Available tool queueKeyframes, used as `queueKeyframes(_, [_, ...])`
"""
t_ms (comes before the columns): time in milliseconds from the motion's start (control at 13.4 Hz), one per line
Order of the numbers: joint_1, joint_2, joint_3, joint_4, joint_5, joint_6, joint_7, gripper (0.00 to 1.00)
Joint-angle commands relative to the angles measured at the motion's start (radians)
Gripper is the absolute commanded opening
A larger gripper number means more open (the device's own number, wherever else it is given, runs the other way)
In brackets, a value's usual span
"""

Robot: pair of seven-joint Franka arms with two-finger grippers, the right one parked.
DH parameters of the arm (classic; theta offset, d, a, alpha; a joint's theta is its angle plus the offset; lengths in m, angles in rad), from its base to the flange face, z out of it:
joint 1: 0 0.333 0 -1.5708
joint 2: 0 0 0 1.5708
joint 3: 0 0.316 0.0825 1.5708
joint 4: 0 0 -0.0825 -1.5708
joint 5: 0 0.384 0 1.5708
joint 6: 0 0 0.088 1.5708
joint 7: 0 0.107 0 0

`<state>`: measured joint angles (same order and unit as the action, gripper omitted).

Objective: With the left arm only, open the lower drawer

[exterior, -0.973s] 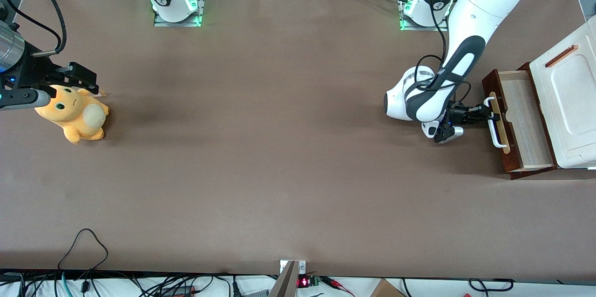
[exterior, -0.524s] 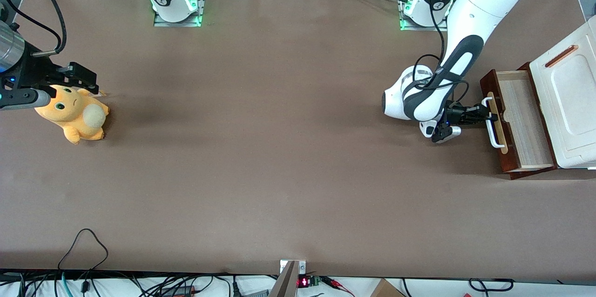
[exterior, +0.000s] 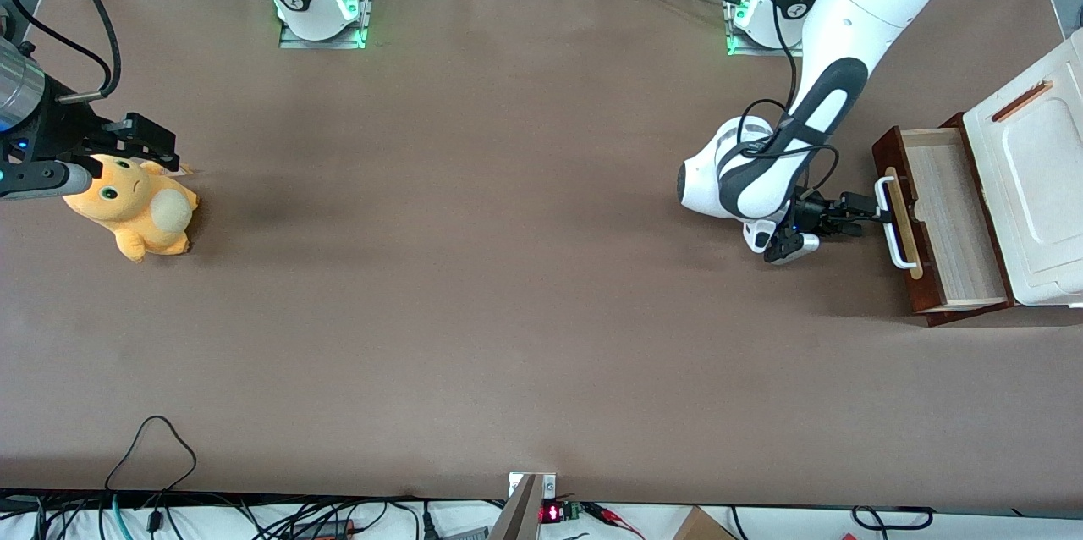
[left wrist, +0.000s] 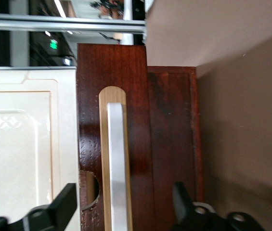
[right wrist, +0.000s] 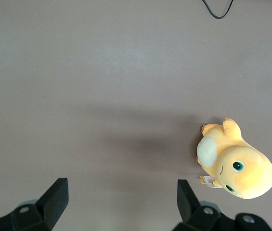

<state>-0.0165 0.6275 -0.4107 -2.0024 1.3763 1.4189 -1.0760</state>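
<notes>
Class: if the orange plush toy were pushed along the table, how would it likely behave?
The plush toy looks soft, so it would probably squash and drag rather than roll. It is likely light for its size. The claw is open in front of the lower drawer.

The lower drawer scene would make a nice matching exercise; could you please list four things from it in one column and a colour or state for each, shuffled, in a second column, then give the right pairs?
Things:
1. lower drawer
2. left gripper
3. loop handle
4. plush toy

States or colours:
A. white, mounted on a pale wood strip
B. orange-yellow, lying toward the parked arm's end of the table
C. pulled out, light wood inside showing
D. open, in front of the drawer, one finger on either side of the handle, not clamping it

Pairs: 1-C, 2-D, 3-A, 4-B
</notes>
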Motion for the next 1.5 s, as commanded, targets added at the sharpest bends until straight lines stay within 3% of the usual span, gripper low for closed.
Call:
queueKeyframes(0, [0.006, -0.115, 0.000, 0.056, -0.141, 0.127, 0.170, 1.00])
queueKeyframes(374, [0.053, -0.273, 0.023, 0.197, -0.567, 0.274, 0.457, 1.00])
queueKeyframes(599, [0.073, -0.417, 0.113, 0.249, -0.967, 0.325, 0.688, 1.00])
queueKeyframes(823, [0.067, -0.524, 0.243, 0.274, -1.256, 0.327, 0.893, 1.00])
queueKeyframes(973, [0.058, -0.583, 0.309, 0.272, -1.347, 0.324, 0.985, 1.00])
queueKeyframes(1422, [0.056, -0.628, 0.322, 0.275, -1.392, 0.299, 1.053, 1.00])
